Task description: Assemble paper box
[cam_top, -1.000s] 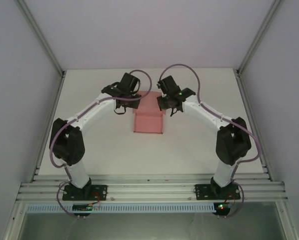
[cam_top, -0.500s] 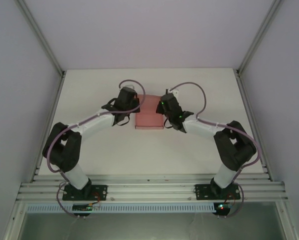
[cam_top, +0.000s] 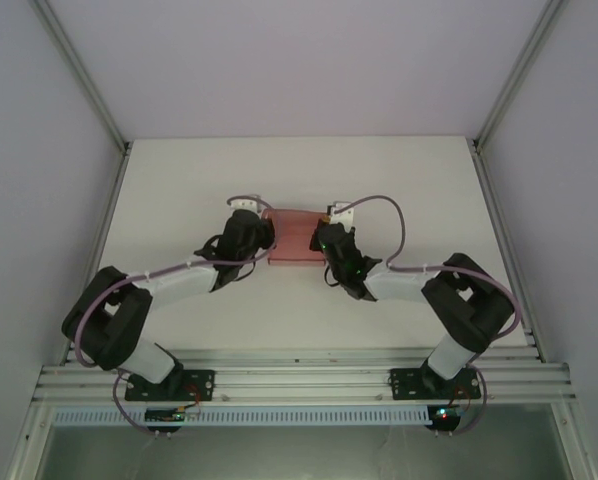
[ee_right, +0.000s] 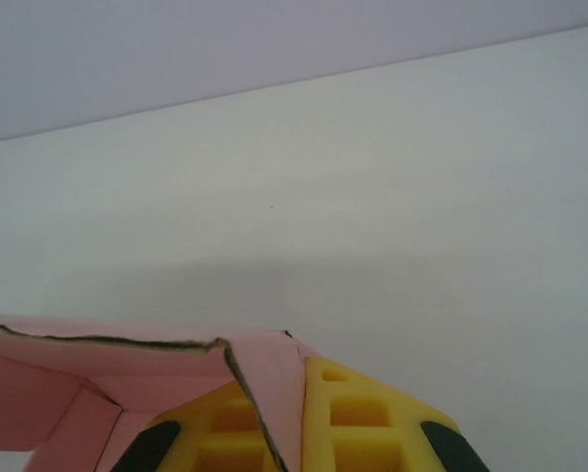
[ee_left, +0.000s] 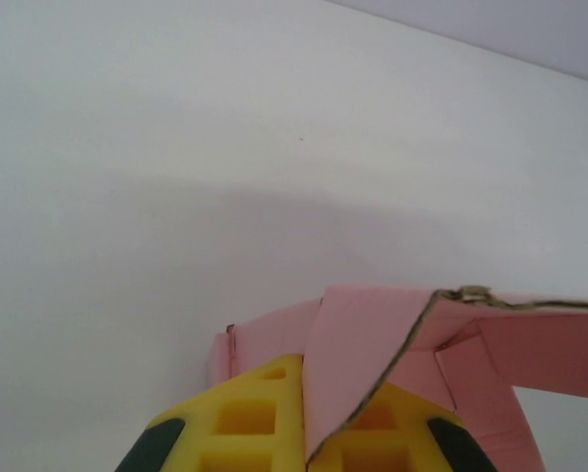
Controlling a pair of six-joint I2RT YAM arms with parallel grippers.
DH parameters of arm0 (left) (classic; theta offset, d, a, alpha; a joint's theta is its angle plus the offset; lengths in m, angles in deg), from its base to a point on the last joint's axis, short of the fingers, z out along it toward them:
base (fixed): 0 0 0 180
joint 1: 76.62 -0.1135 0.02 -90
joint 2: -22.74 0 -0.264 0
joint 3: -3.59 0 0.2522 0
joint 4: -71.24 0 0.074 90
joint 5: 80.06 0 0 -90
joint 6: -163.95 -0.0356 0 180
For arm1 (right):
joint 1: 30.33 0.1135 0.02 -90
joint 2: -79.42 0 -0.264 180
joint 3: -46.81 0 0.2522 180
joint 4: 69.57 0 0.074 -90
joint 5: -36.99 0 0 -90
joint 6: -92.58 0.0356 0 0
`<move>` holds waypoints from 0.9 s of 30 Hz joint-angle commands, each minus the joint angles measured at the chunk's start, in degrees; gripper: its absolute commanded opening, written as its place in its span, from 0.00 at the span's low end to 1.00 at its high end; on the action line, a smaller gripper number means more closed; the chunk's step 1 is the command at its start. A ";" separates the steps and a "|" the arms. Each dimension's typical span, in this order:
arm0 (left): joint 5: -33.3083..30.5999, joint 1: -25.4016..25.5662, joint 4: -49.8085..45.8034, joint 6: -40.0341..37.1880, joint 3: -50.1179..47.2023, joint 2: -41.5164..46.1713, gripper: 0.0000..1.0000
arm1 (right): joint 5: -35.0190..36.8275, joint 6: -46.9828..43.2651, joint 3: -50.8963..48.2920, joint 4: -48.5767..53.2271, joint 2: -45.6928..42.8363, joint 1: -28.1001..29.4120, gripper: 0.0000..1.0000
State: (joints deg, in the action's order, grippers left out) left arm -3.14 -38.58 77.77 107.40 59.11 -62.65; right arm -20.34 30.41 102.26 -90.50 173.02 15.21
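Jaws, left and right, pinch the pink paper box (cam_top: 292, 235).

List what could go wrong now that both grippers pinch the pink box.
1. The left gripper and right gripper each clamp a thin flap on opposite sides of the paper box. Pulling apart or twisting could tear or wrongly crease the card.
2. Each grip sits near a flap edge, so a flap might slip out and the box could spring open.
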 commanded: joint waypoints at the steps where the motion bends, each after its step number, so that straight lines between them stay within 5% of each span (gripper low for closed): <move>1: 3.99 2.76 3.17 2.98 -3.45 1.07 0.00 | 1.31 1.52 -2.21 -5.01 -1.05 3.16 0.04; 9: 0.52 7.60 3.09 -3.19 -11.74 6.45 0.01 | 2.75 -1.13 -8.74 -7.99 -2.85 6.14 0.11; 19: 7.32 9.30 3.35 -5.07 -18.63 9.07 0.08 | -0.31 -2.59 -15.81 -5.65 -7.06 6.31 0.15; 27: 2.71 9.97 -11.30 -1.44 -17.10 19.68 0.51 | -1.29 -3.94 -16.54 1.96 -10.98 6.27 0.23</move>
State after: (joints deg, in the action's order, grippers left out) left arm 1.34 -28.92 74.21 104.34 40.57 -47.17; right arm -21.17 27.35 86.40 -92.93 164.41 21.09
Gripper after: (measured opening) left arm 0.483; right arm 0.219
